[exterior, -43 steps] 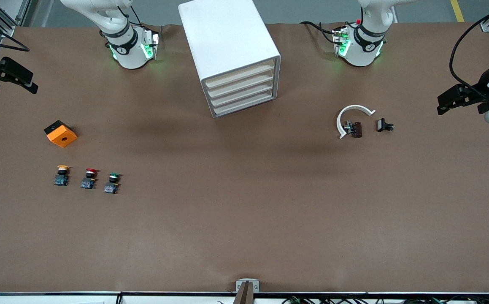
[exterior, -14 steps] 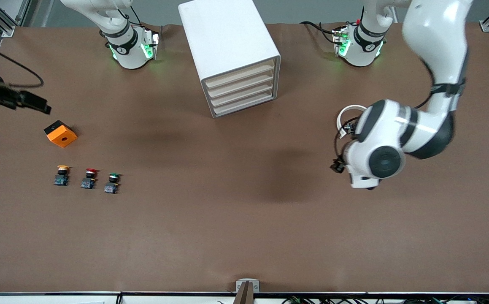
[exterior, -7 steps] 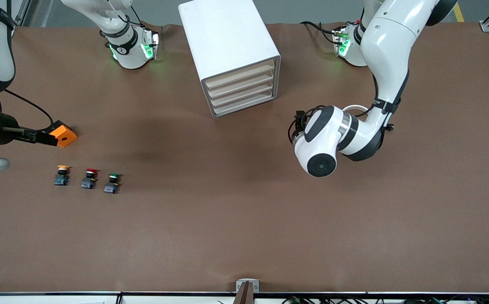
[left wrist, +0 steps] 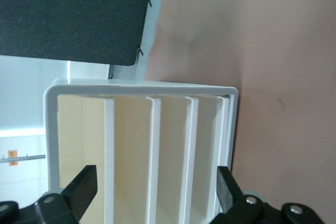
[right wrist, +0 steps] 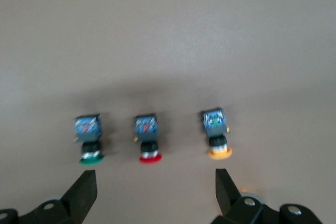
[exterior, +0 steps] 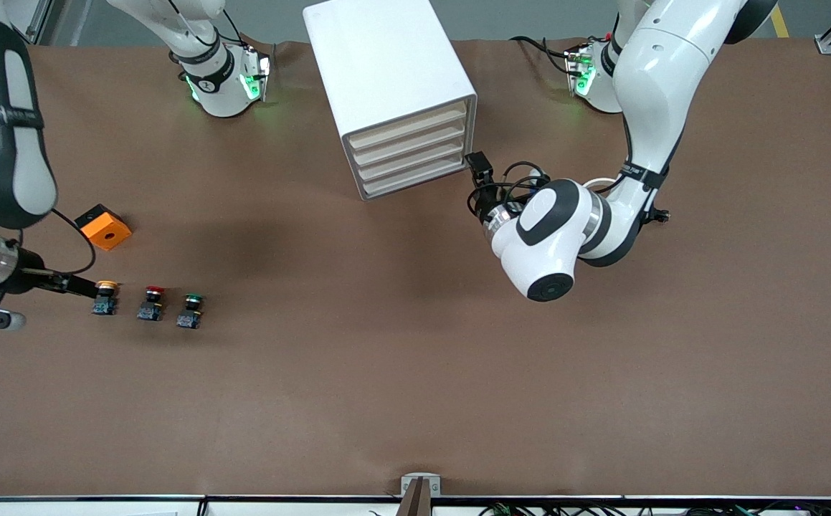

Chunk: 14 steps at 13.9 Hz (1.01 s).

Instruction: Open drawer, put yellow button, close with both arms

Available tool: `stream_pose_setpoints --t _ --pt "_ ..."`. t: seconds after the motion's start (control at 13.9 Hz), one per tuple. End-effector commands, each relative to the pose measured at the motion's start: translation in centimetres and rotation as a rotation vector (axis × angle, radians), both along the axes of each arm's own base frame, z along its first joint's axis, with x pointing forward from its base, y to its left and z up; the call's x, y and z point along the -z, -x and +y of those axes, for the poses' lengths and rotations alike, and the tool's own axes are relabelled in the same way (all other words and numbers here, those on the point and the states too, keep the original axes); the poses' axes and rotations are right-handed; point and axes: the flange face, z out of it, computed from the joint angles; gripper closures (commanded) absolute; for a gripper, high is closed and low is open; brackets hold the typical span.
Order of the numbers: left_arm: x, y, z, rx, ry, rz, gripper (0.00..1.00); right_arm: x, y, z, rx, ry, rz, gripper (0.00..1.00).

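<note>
My left claw (exterior: 475, 172) hangs with its fingers spread wide, right in front of the white cabinet (exterior: 386, 79), at the corner toward the left arm's end of the worktop (exterior: 415, 373). In the left wrist view the four cream drawer fronts fill the space between my two fingers (left wrist: 81, 190), and the top drawer (exterior: 406, 127) is shut flush with the rest. My right claw (exterior: 74, 285) is also wide open and empty, high over the worktop at the right arm's end, its tip well above the yellow button (exterior: 105, 297); it does not touch the cap. The yellow button stands in a row with the red button (exterior: 150, 302) and the green button (exterior: 190, 310), at the end of that row closest to my right claw. The orange box (exterior: 102, 226) sits farther from the front camera than the row.
</note>
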Motion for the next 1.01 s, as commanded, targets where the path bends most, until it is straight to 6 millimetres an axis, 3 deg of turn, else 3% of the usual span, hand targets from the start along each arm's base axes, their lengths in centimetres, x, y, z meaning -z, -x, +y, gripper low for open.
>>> stream_pose_setpoints --t 0.0,0.07,0.29,0.36,0.43,0.65,0.94 --pt "-0.6 1.6 -2.5 -0.003 0.003 0.045 0.11 4.6 0.6 -2.4 -0.043 0.018 -0.052 0.00" --pt "-0.7 1.7 -2.8 -0.011 0.016 0.057 0.21 6.3 0.7 -3.7 -0.067 0.025 -0.070 0.00" --pt "-0.6 3.5 -4.8 0.035 0.032 0.059 0.22 10.5 0.9 -6.7 -0.106 0.039 -0.102 0.00" --pt "-0.6 4.0 -5.5 0.047 0.036 0.055 0.30 11.7 0.9 -7.2 -0.122 0.043 -0.108 0.00" --pt "-0.5 4.4 -6.1 0.057 0.039 0.051 0.34 13.0 1.0 -7.4 -0.124 0.041 -0.100 0.00" --pt "-0.2 5.7 -7.8 0.082 0.066 0.028 0.34 14.9 1.2 -6.9 -0.133 0.031 -0.075 0.00" --pt "0.2 7.0 -9.3 0.098 0.079 0.034 0.34 16.3 1.6 -7.1 -0.193 0.023 -0.049 0.00"
